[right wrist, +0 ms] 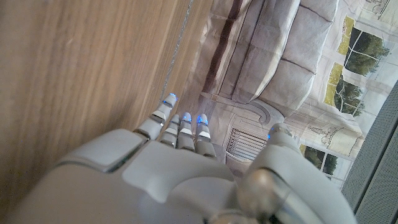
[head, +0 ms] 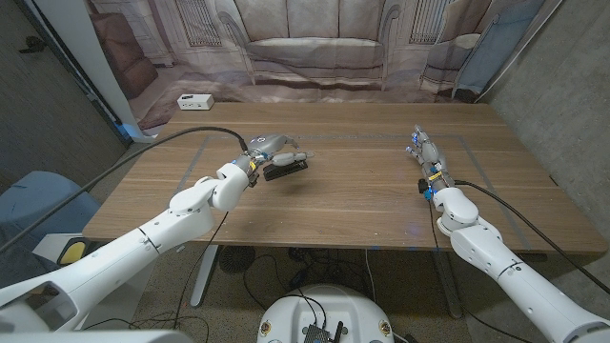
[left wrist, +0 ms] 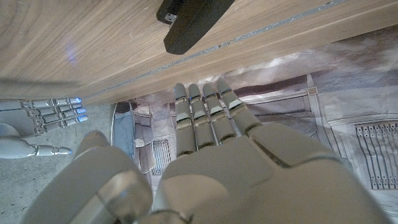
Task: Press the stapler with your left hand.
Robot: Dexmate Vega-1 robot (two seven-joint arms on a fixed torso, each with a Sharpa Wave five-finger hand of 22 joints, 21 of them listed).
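A black stapler (head: pixel 287 171) lies on the wooden table (head: pixel 362 205), left of the middle. My left hand (head: pixel 275 150) hovers above its left end, fingers stretched out together over it and holding nothing. In the left wrist view the stapler (left wrist: pixel 192 21) sits a little beyond the straight fingertips (left wrist: pixel 202 99) of my left hand (left wrist: pixel 211 155), and I see no contact. My right hand (head: pixel 426 158) stands on the right side of the table, fingers straight and empty; it appears again in the right wrist view (right wrist: pixel 180 168) and the left wrist view (left wrist: pixel 40 121).
A white box (head: pixel 194 101) sits near the table's far left corner. A printed backdrop of a sofa (head: pixel 315 48) hangs behind the table. Thin tape lines (head: pixel 191 157) run across the tabletop on both sides.
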